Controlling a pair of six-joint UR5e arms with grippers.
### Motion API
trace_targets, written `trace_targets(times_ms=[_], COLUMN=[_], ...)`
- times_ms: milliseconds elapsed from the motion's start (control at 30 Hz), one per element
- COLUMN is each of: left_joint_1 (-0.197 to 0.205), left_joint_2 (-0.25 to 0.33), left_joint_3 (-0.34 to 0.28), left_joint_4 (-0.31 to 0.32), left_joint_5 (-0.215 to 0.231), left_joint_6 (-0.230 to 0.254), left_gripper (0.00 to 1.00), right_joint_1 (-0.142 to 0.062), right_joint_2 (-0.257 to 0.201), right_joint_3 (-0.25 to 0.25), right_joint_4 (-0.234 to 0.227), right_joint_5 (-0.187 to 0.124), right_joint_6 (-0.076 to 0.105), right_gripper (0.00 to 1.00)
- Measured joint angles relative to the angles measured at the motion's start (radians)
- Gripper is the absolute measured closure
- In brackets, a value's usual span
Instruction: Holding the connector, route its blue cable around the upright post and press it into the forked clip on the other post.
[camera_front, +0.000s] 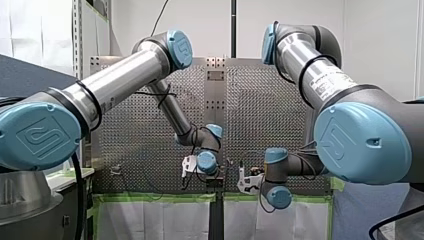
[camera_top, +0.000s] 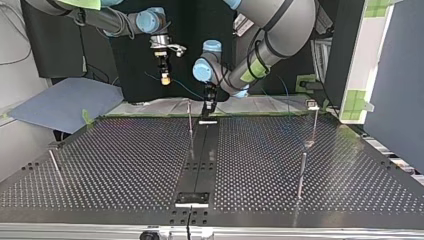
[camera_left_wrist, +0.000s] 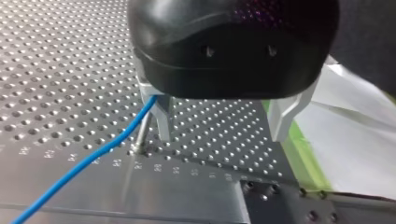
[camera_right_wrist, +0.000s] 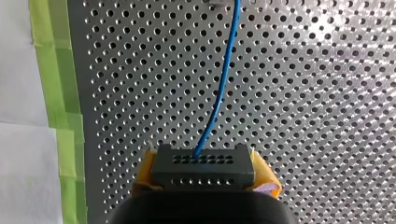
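Connector (camera_right_wrist: 201, 171) first, where is it?

Clamped in my right gripper (camera_right_wrist: 203, 161), a black block squeezed between the yellow pads (camera_right_wrist: 145, 170), held clear above the table (camera_top: 125, 165) near its far edge in the top view.

And the blue cable (camera_right_wrist: 219, 93)?

It leaves the connector's face and runs out ahead over the perforated table, with green tape (camera_right_wrist: 56, 93) along the table's rim off to one side.

What about my left gripper (camera_left_wrist: 224, 126)?

Low, close over the holes, its metal fingers (camera_left_wrist: 163, 121) spread wide with nothing between them. The cable passes just outside one finger and trails off across the table.

Near the upright post (camera_left_wrist: 141, 135)?

A thin rod stands right beside that same finger and the cable runs next to it; whether they touch I can't tell from here.

And the other post (camera_top: 314, 122)?

At the top view's right, well apart from both grippers, it carries a small head, possibly a forked clip, too small to be sure
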Motion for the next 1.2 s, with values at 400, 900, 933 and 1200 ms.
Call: trace_targets(times_ms=[400,900,933,1200], left_joint_1=[-0.008,-0.008,-0.008,-0.006], left_joint_2=[0.0,0.0,0.0,0.001], left_joint_3=[-0.027,-0.073,-0.073,-0.073], left_joint_4=[0.056,0.187,0.191,0.196], left_joint_5=[-0.086,-0.1,-0.096,-0.09], left_joint_6=[-0.103,-0.161,-0.162,-0.166], left_gripper=[0.4,0.71,0.71,0.98], right_joint_1=[-0.017,-0.018,-0.018,-0.019], right_joint_2=[0.0,0.0,0.0,0.0], right_joint_3=[0.0,0.0,0.0,0.0], right_joint_4=[0.015,0.018,0.018,0.018], right_joint_5=[0.0,-0.002,-0.002,-0.002], right_joint_6=[-0.016,-0.025,-0.025,-0.025], right_gripper=[1.0,1.0,1.0,1.0])
